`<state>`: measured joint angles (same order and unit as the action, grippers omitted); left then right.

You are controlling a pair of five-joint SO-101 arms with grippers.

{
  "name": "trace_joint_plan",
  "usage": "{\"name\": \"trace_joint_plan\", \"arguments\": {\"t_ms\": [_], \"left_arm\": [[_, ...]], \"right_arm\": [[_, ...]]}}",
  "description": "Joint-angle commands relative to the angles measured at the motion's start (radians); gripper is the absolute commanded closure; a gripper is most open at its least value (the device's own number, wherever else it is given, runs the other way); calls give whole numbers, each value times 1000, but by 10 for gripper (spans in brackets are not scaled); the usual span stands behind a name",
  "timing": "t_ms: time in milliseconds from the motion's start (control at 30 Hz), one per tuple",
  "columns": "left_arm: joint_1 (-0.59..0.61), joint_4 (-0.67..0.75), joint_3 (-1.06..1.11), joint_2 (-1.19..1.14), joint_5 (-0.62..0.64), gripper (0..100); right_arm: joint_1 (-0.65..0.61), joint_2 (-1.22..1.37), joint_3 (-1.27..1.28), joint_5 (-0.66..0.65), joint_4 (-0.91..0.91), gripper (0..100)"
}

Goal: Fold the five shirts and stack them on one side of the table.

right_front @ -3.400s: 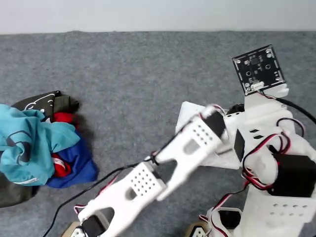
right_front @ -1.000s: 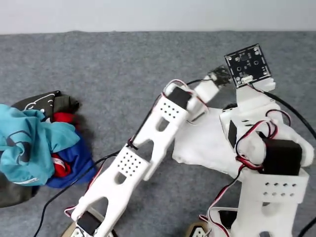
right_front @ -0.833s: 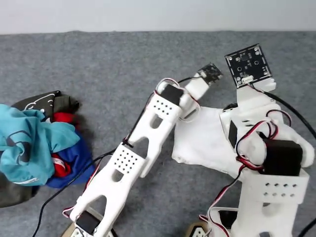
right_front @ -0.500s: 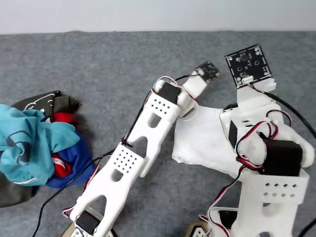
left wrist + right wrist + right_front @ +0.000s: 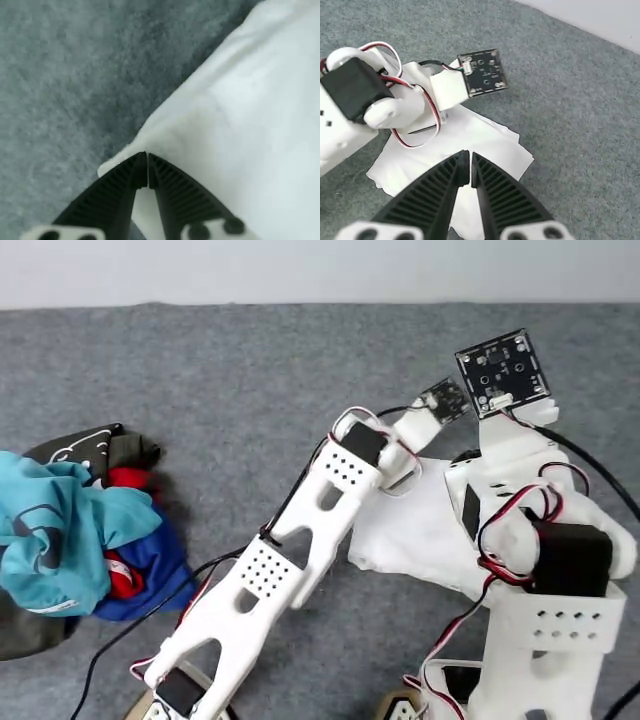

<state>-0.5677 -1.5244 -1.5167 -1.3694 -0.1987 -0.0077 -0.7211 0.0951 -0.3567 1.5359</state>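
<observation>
The white shirt (image 5: 415,525) lies on the right half of the counter (image 5: 250,380), near the front edge. The left hand (image 5: 147,156) is closed on its far edge. The right hand (image 5: 470,154), closed and empty, hangs above it. Other shirts (image 5: 70,530) are piled at the left edge.

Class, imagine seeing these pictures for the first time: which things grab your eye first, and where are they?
A white shirt lies spread on the right of the grey table. The left gripper is shut with its tips at the shirt's edge, and the right gripper, also shut, is above the shirt. A heap of coloured shirts sits at the table's left edge.
</observation>
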Motion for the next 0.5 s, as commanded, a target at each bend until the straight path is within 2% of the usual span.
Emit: {"name": "trace_joint_plan", "arguments": {"t_ms": [0, 333, 467], "left_arm": [[37, -37, -2, 48, -3, 985], [110, -152, -2, 48, -2, 985], [97, -169, -31, 49, -2, 985]], "right_arm": [[-7, -13, -8, 3, -10, 980], [-4, -15, -8, 3, 18, 980], [-2, -15, -8, 3, 19, 980]]}}
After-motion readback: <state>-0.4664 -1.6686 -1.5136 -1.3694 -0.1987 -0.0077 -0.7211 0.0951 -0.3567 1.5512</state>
